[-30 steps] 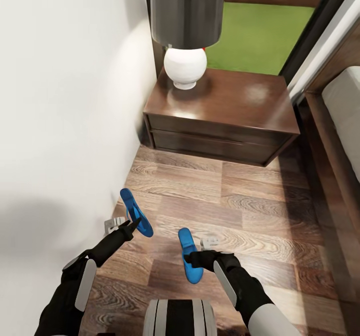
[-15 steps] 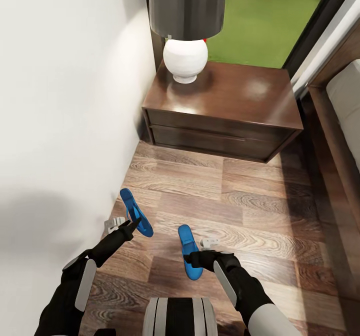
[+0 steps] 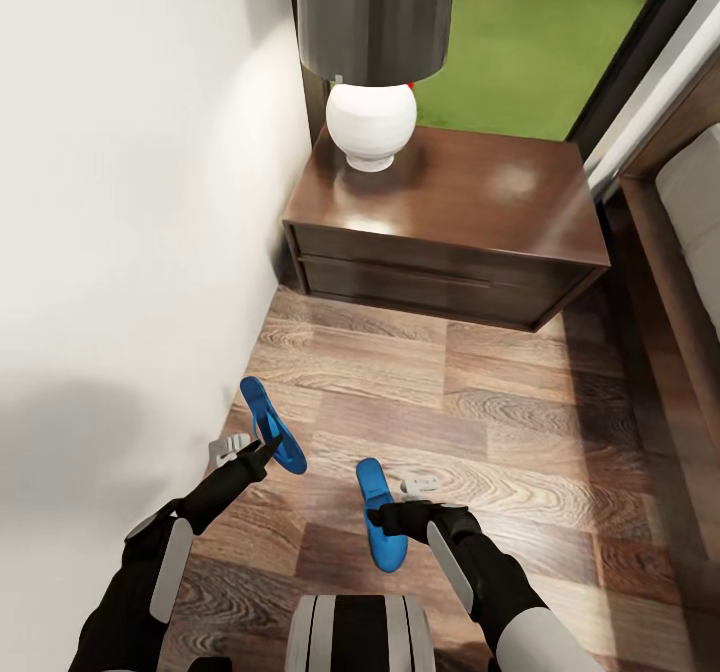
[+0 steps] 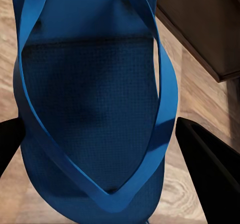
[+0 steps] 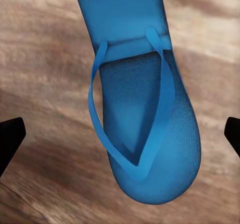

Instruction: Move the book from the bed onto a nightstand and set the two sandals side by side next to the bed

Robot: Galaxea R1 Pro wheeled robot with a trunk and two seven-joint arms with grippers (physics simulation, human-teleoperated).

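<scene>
Gripping one blue sandal (image 3: 271, 424) in the left hand (image 3: 262, 449), the robot has the open right gripper at the other sandal (image 3: 380, 524) on the floor (image 3: 520, 422), probably to set them paired beside the bed (image 3: 690, 242).

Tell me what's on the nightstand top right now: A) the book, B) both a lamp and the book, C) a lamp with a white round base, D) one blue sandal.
C. The head view shows a lamp with a white round base and grey shade on the nightstand, and no book; each gripper, left and right, is at a sandal.
</scene>
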